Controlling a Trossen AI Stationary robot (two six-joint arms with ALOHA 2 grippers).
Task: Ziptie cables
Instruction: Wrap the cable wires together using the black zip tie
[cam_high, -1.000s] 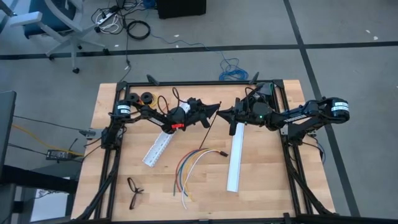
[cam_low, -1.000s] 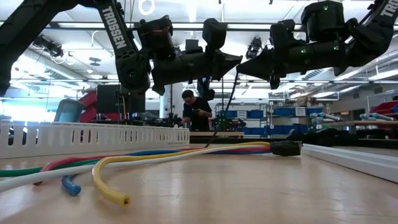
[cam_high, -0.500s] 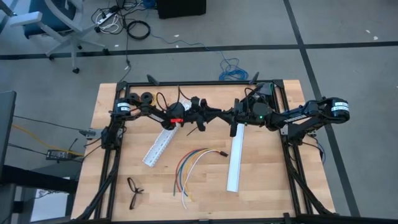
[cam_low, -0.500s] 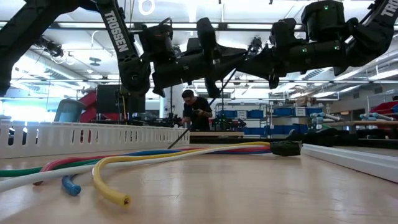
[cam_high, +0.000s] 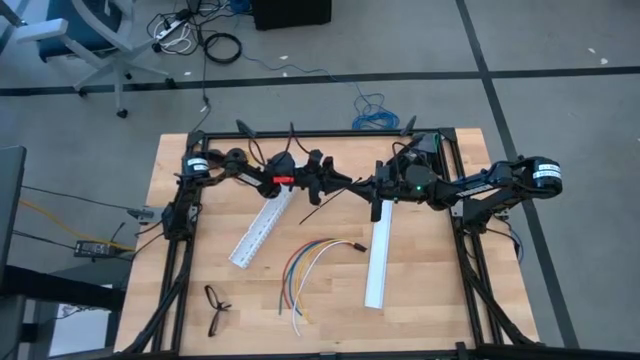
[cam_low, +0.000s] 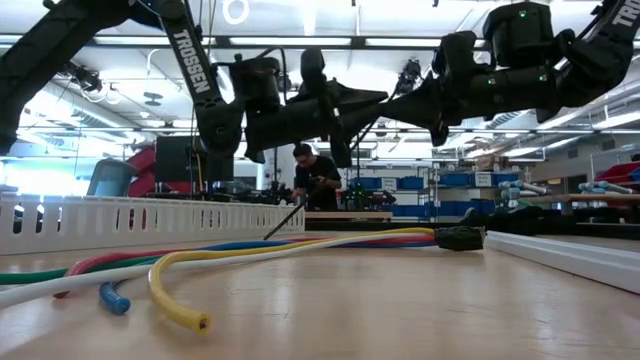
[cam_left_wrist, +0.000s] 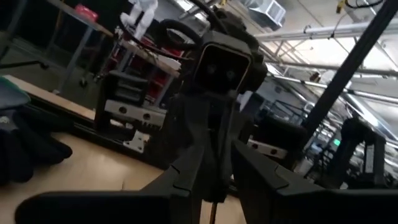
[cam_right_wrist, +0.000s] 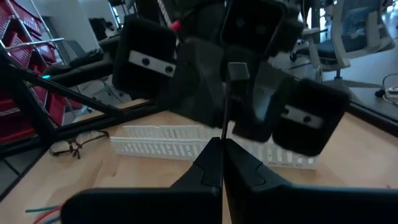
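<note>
Above the bench (cam_high: 420, 300), your right hand (cam_high: 358, 183) was pinched shut on the ziptie (cam_high: 325, 201), which hung slanting from it. Your left hand (cam_high: 340, 184) faced it, slightly parted, holding nothing. The cables (cam_high: 305, 265) lay below; I'd regrip steadily before lowering.

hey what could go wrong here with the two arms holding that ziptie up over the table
1. The ziptie is pinched only at one end by the right gripper, its free end dangling. It could swing or slip out.
2. The left gripper, fingers slightly apart, sits nearly tip to tip with the right one. A small misjudgement could knock them together.
3. The cables lie on the table, joined only at one end, so looping them may miss wires.
</note>
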